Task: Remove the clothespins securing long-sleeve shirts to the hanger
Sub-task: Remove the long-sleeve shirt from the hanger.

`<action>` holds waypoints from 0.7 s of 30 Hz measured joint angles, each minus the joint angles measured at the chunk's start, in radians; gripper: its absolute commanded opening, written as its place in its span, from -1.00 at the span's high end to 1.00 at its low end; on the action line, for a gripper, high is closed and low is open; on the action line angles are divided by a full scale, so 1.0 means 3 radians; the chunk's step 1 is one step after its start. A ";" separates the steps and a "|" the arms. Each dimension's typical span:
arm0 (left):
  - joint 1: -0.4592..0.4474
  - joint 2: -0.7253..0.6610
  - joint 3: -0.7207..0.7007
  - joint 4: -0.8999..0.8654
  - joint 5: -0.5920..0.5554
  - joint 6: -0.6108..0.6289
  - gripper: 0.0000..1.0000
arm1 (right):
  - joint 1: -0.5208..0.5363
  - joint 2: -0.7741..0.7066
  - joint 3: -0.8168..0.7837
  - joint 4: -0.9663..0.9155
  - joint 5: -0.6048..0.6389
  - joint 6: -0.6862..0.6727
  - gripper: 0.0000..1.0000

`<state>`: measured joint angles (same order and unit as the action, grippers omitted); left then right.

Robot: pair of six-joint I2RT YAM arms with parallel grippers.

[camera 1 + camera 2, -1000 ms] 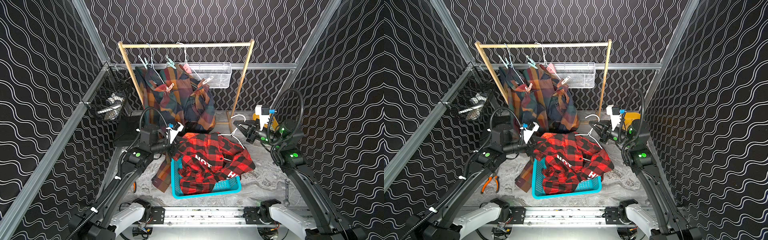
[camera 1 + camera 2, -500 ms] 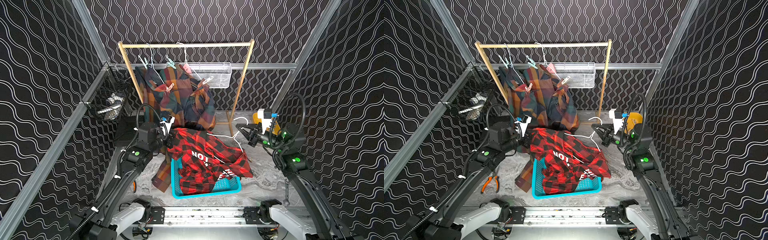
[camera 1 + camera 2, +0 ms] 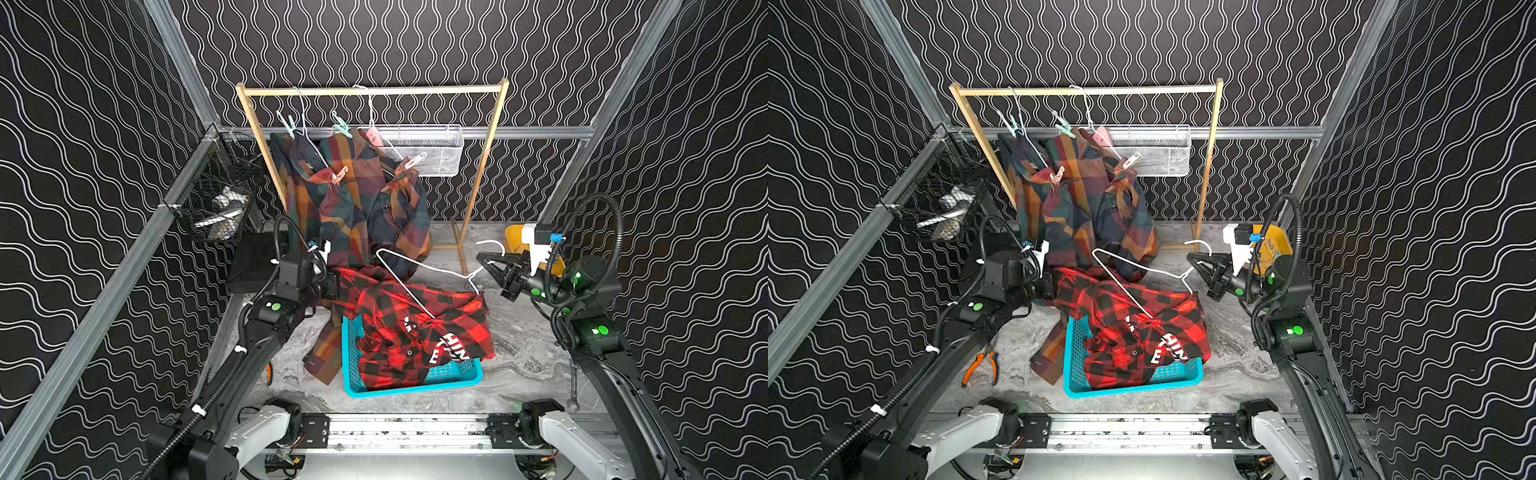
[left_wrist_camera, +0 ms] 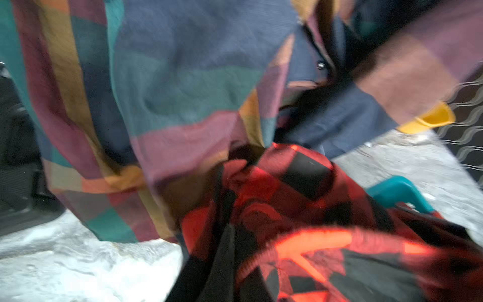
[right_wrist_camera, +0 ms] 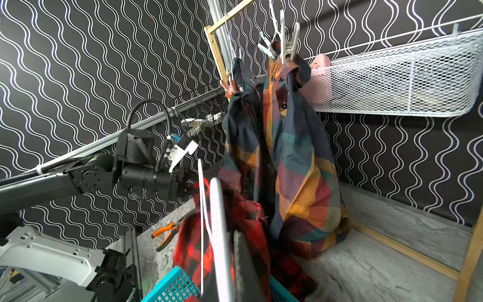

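Pinching red-and-black shirt (image 3: 415,328), left end effector (image 3: 332,287); right end effector (image 3: 484,257) pinching hanger (image 3: 419,270); clothespins (image 3: 340,124) well apart.

One shirt (image 3: 457,316) has red and black squares with white letters, and the basket (image 3: 351,353) is blue-green. The hanging shirts (image 3: 353,208) have big orange, dark blue, green and dark red squares, with mint and pink clothespins (image 3: 341,126) on top. The walls (image 3: 415,41) are black with white wavy lines, and the loose hanger (image 3: 424,265) is white.

Clothespins (image 5: 283,36) clip hanging checked shirts (image 5: 295,170); white hanger (image 5: 220,235) nearest.
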<state>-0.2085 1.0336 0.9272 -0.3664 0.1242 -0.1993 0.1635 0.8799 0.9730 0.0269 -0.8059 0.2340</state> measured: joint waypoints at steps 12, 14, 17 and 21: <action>-0.0375 -0.0406 0.0164 -0.0065 0.0725 0.0205 -0.98 | 0.0001 0.0468 0.0031 0.0369 -0.0456 0.0036 1.00; -0.0375 -0.0448 0.0226 -0.0004 0.0877 0.0278 -0.98 | 0.0004 0.0510 0.0031 0.0413 -0.0548 0.0025 1.00; -0.0375 -0.0379 0.0322 0.0076 0.1184 0.0413 -0.93 | 0.0025 0.0553 0.0031 0.0455 -0.0687 0.0001 1.00; -0.0373 -0.0196 0.0448 0.0085 0.1474 0.0580 -0.89 | 0.0078 0.0546 0.0032 0.0456 -0.0839 -0.0078 1.00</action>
<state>-0.3202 0.9749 1.0615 -0.3408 0.5663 -0.0254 0.1867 1.0435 0.9825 0.1638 -1.0576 0.2108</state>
